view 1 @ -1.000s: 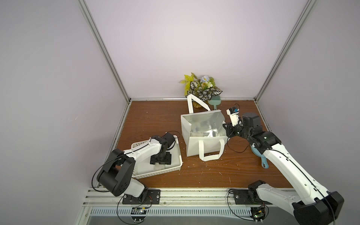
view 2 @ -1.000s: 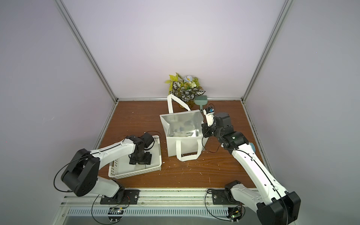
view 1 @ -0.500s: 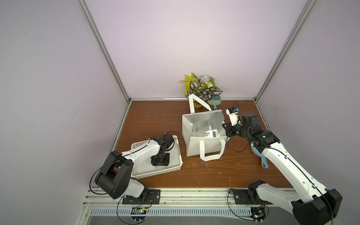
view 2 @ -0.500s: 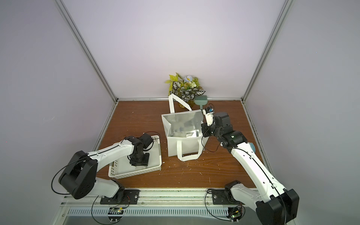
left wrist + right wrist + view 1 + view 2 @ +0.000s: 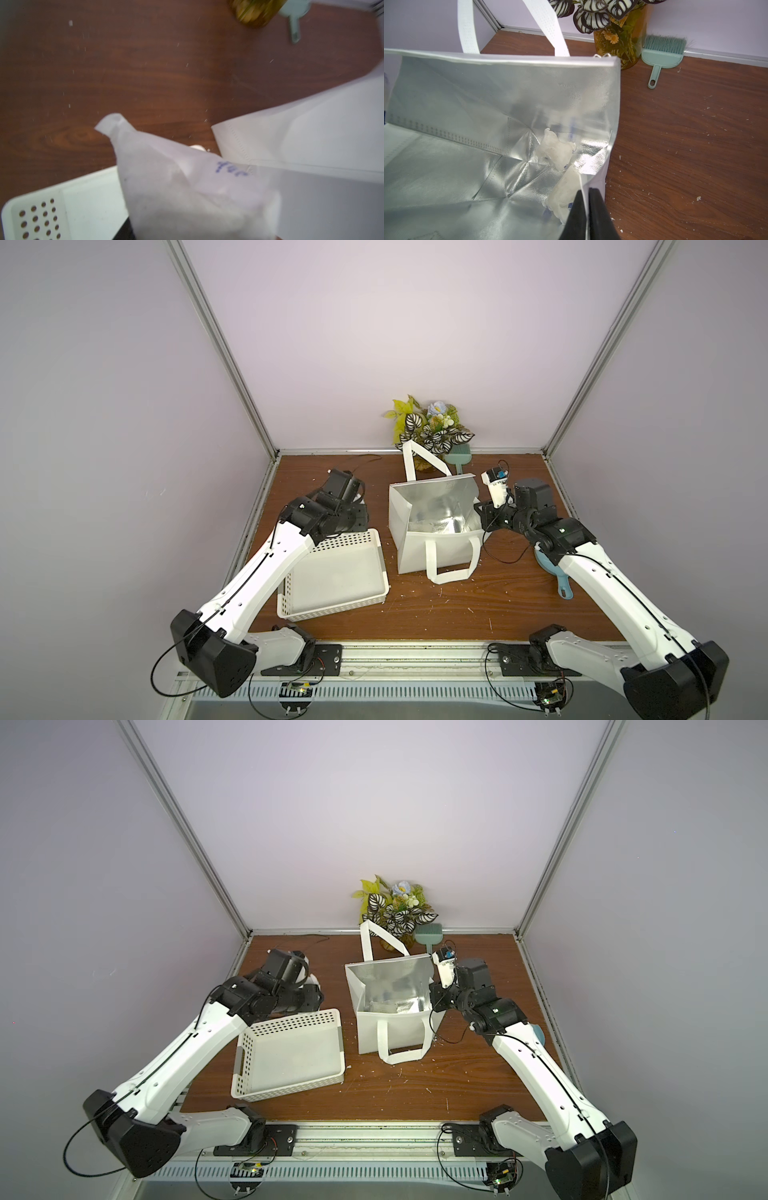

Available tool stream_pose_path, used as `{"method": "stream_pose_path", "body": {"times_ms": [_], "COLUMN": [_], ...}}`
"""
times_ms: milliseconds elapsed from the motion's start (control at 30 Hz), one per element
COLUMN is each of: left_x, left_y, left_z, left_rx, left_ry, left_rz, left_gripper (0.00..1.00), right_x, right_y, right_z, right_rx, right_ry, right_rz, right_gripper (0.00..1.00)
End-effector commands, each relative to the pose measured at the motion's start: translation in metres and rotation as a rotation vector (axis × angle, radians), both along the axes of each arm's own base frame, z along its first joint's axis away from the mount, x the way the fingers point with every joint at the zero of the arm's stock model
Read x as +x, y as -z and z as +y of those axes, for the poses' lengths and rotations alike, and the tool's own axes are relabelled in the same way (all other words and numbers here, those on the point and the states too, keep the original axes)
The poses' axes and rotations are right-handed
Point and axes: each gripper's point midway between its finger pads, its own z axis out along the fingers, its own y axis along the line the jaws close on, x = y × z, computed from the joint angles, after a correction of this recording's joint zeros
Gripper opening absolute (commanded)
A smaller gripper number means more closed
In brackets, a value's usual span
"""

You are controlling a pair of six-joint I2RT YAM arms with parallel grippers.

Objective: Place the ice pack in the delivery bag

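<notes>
The step now is carrying. The left gripper (image 5: 309,996) is clenched on the ice pack (image 5: 187,187) and holds it up in the air. The pack is by the far edge of the basket (image 5: 332,580), near the bag (image 5: 415,547) but not in it yet. The right gripper (image 5: 585,194) pinches the bag's side edge and holds the bag open. Next, the pack must go over the rim, above the shiny inside, and then be let go. It is a soft, crumpled white pouch with blue writing. Two more packs (image 5: 556,151) lie in the bag's bottom.

Pale lilac walls (image 5: 374,344) with aluminium corner posts (image 5: 224,352) enclose a wooden tabletop (image 5: 457,605).
</notes>
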Motion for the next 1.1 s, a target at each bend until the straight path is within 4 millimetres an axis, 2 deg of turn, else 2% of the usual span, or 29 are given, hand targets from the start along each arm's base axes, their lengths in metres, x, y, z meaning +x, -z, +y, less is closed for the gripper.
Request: {"method": "stream_pose_path", "body": {"times_ms": [0,67,167,233,300,433,533,800,933,1067], "left_x": [0.003,0.006,0.003,-0.002,-0.002,-0.002,-0.001,0.012,0.012,0.010], "left_y": [-0.051,-0.076,-0.104,-0.114,-0.109,-0.073,-0.047,0.021,0.055,0.074], "left_z": [-0.025,-0.044,-0.085,-0.116,-0.149,-0.197,-0.219,-0.237,-0.246,-0.247], "left_rx": [0.031,0.025,0.036,0.037,0.057,0.120,0.162,0.280,0.297,0.318], "left_ry": [0.141,0.196,0.305,0.400,0.486,0.650,0.729,0.819,0.870,0.901], "left_rz": [-0.137,-0.197,-0.276,-0.307,-0.310,-0.263,-0.231,-0.143,-0.076,-0.043], "left_gripper": [0.27,0.26,0.26,0.26,0.26,0.26,0.26,0.27,0.27,0.31], "right_x": [0.006,0.006,0.006,0.006,0.005,0.003,0.002,-0.010,-0.014,-0.015], "right_y": [-0.018,-0.019,-0.020,-0.019,-0.020,-0.021,-0.022,-0.032,-0.032,-0.032], "right_z": [0.002,0.002,0.002,0.002,0.004,0.005,0.005,0.009,0.006,0.004], "right_rx": [0.026,0.027,0.027,0.032,0.041,0.051,0.056,0.110,0.122,0.125], "right_ry": [0.010,0.011,0.012,0.012,0.005,-0.002,-0.012,-0.070,-0.072,-0.063], "right_rz": [-0.034,-0.036,-0.034,-0.029,-0.025,-0.021,-0.017,-0.019,-0.022,-0.019], "right_gripper": [0.10,0.10,0.10,0.10,0.10,0.10,0.10,0.10,0.10,0.10]}}
